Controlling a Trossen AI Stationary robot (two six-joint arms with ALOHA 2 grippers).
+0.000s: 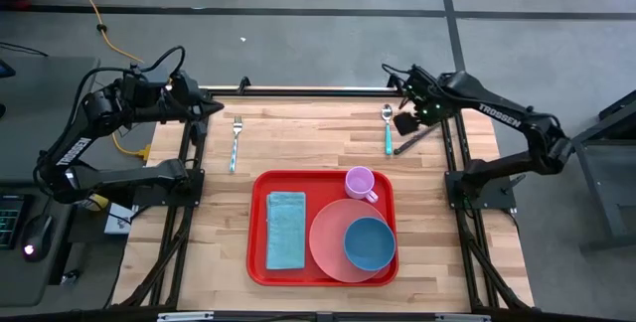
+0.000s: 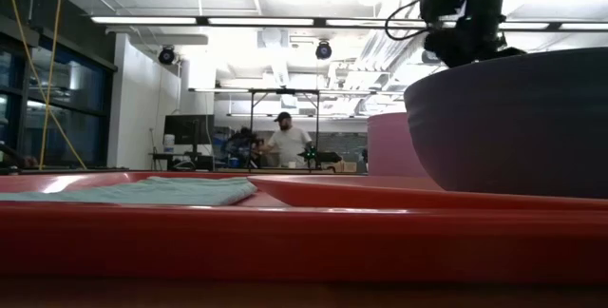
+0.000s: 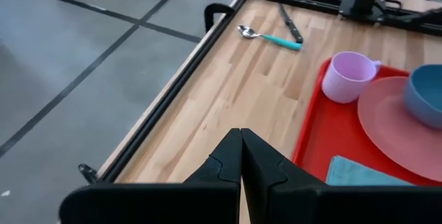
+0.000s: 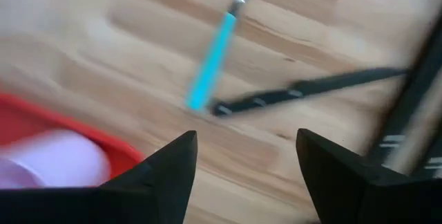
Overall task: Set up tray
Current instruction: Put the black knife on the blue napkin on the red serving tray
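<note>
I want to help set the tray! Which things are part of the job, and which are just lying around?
Part of the job:
the tray, holding the napkin, plate, bowl and cup; fork, spoon and knife on the table; open right gripper above the spoon; shut left gripper.

Just lying around:
yellow cable on the floor.

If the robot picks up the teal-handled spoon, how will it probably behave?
The spoon looks thin and rigid, so it probably stays straight. Lying flat on the table, it may slide rather than roll. Its smooth handle might slip.
</note>
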